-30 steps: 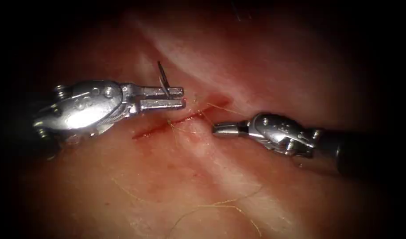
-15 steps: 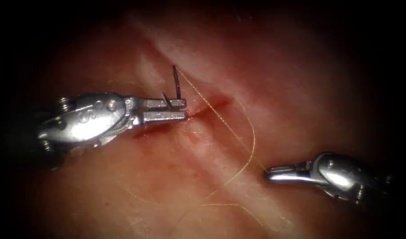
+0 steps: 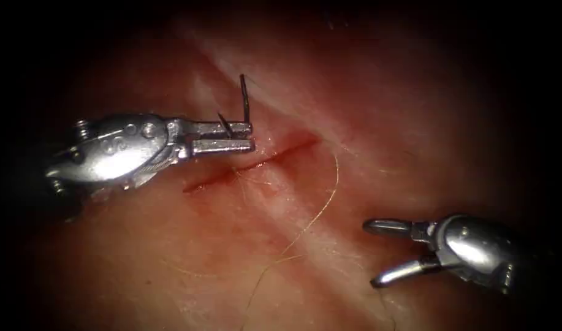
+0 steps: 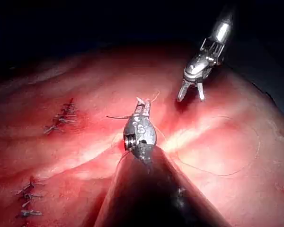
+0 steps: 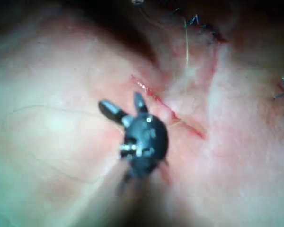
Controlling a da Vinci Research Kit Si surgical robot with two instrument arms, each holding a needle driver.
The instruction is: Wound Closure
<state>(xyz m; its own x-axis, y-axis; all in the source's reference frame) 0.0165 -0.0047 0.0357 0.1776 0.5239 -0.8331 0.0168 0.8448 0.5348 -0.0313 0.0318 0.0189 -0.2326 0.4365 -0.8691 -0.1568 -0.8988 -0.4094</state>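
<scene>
Left tool point(image 3: 247, 137) clenched on needle point(image 3: 244, 98) near one end; needle stands clear of tissue point(image 3: 415, 122), just above middle of cut. Right tool point(image 3: 379, 254) jaws spread, holding nothing, well right of cut.

Risk (judgement): thread point(image 3: 320, 211) lies slack in loop across tissue, unheld; could snag on the spread jaws or tangle. Needle may swivel in grip.

Versus 0.5 s ago: right tool released thread, jaws parted; thread gone slack. Left tool raised slightly.

Bare tissue point(image 3: 305, 184) between tools — slack thread point(image 3: 320, 205) crossing
</scene>
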